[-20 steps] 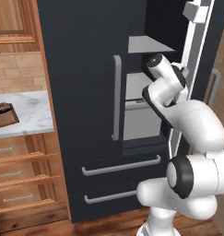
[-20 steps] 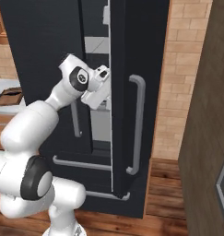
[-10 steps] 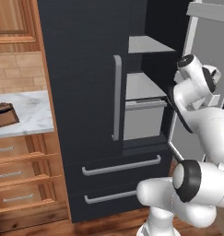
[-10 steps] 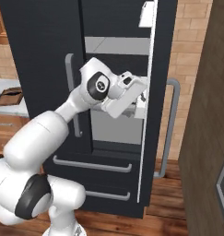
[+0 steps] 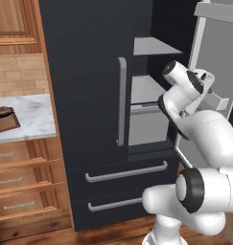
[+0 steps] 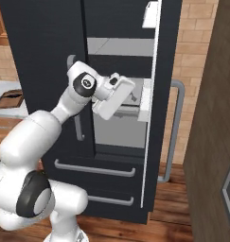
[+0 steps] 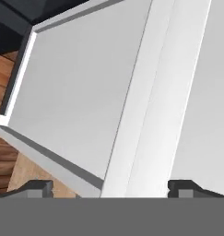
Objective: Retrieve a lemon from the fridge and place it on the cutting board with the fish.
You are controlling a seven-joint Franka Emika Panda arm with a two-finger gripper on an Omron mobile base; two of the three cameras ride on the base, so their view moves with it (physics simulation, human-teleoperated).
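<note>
The fridge [image 5: 89,95] stands tall and upright, its long axis vertical, its front turned toward the base. Its right door [image 6: 152,108] is swung open, and the left door [image 5: 84,81] beside it is shut, with a long grey bar handle [image 5: 122,101] running upright along its inner edge.

From the left base view, the cutting board [image 5: 4,119] lies on a marble counter [image 5: 29,122] to the left of the fridge, above wooden drawers [image 5: 22,179]; only its near end shows at the frame edge. This view also looks into the fridge at a grey upper shelf [image 5: 154,46] and a grey bin [image 5: 146,122] below it. No fruit can be made out inside.

From the right base view, the open door is seen edge on, with its own grey handle [image 6: 175,127] on the outer face, toward a brick wall [image 6: 199,56]. The gripper [image 6: 128,94] is in front of the fridge opening, just beside the door's inner edge. Two lower drawers [image 6: 95,182] sit beneath.

The hand view looks close up at the pale inner face of the door, with wooden floor [image 7: 5,92] past its edge. The two fingertips [image 7: 37,188] stand far apart, with nothing between them.
</note>
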